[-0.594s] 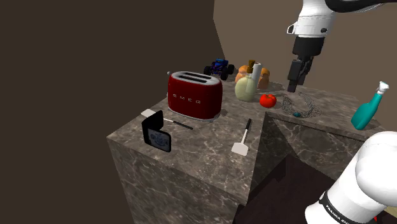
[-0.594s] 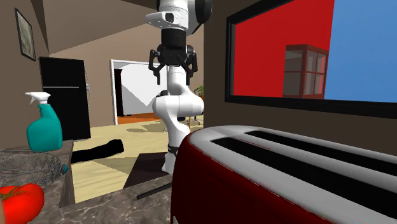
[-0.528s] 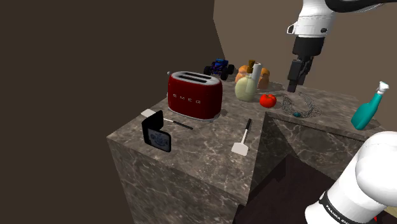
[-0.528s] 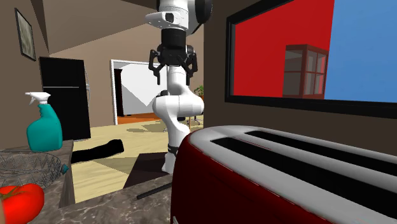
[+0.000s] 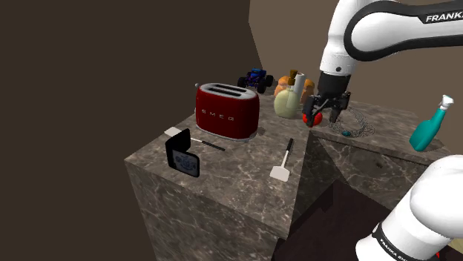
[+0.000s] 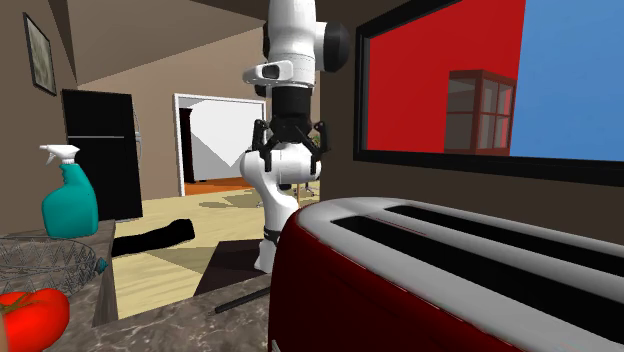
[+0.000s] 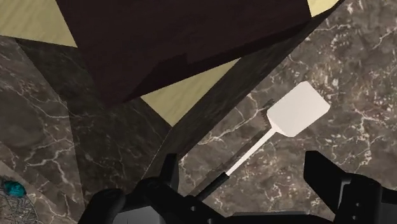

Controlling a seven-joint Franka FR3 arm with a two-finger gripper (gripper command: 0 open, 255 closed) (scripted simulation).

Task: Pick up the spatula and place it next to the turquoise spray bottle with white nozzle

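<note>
The spatula (image 5: 283, 159) has a white flat blade and a thin dark handle. It lies on the marble counter (image 5: 222, 174) near the edge that faces the gap. In the wrist view the spatula (image 7: 289, 116) lies below the gripper, past its fingertips. My gripper (image 5: 324, 111) hangs open and empty above the counter gap, right in front of the tomato and up-right of the spatula handle in the shoulder view. Its fingers also stand apart in the second exterior view, gripper (image 6: 293, 160), and in the wrist view, gripper (image 7: 245, 184). The turquoise spray bottle (image 5: 432, 126) with white nozzle stands on the second counter at the shoulder view's right; spray bottle (image 6: 68, 195).
A red toaster (image 5: 227, 110) stands left of the spatula. A tomato (image 5: 312, 116), a wire basket (image 5: 350, 121), gourds (image 5: 289, 96) and a toy car (image 5: 256, 78) crowd the back. A dark frame (image 5: 182, 154) and another white-headed utensil (image 5: 176, 132) sit near the counter's left corner.
The arm has swung down and toward the shoulder view's left. The gripper dropped from high above the wire basket to about the tomato's height, nearer the spatula.
</note>
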